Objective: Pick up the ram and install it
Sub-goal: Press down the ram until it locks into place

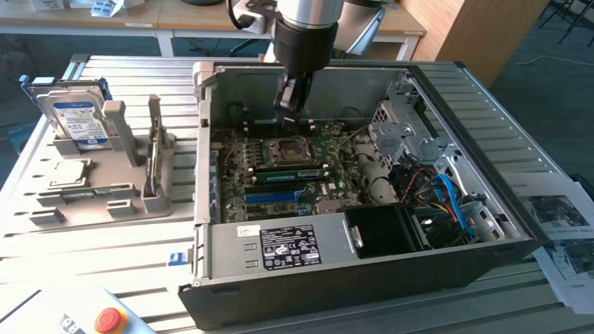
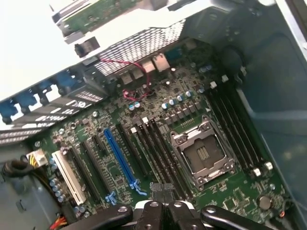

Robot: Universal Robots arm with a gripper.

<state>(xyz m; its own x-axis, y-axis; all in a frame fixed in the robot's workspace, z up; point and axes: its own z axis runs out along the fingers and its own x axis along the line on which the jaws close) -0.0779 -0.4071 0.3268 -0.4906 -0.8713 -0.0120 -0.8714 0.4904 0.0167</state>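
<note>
While the ram (image 1: pixel 155 136) stands on edge in the grey holder (image 1: pixel 111 202) at the exterior view's left, well apart from the arm | open case (image 1: pixel 371 278) to its right, motherboard (image 1: pixel 278 188) exposed | gripper (image 1: pixel 295 124) hangs inside the case, over the board near the CPU socket (image 1: pixel 283 148), jaws fully closed, nothing visibly held.

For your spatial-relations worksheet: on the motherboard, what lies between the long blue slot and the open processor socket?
Parallel black slots separate blue slot from socket, seen in wrist view.
</note>
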